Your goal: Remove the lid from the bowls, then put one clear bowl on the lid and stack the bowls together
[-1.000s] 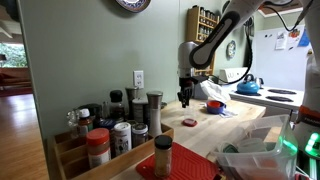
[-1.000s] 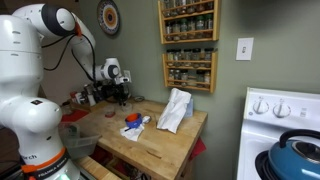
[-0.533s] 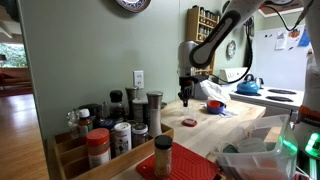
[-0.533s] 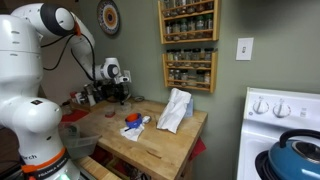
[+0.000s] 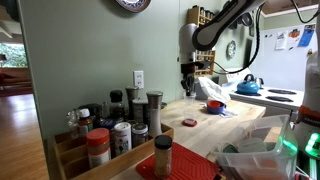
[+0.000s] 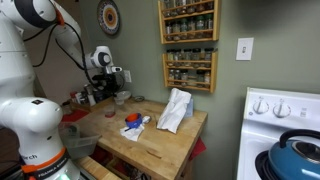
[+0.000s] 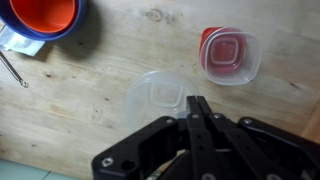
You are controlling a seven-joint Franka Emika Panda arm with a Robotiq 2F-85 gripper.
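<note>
In the raised gripper [image 7: 197, 108], fingers together on its rim: clear bowl [image 7: 157, 95] hangs just left of the tips in wrist view, above mid-counter [image 7: 80, 120]. Red lid [image 7: 228, 55], seemingly carrying another clear bowl, lies apart, up-right. Likely next: shift up-right to the other bowl, descend, open.

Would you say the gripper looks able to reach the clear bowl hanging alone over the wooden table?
Probably yes: the clear bowl is already held in the gripper, apart from the red lid; the shut gripper has it by the rim.
</note>
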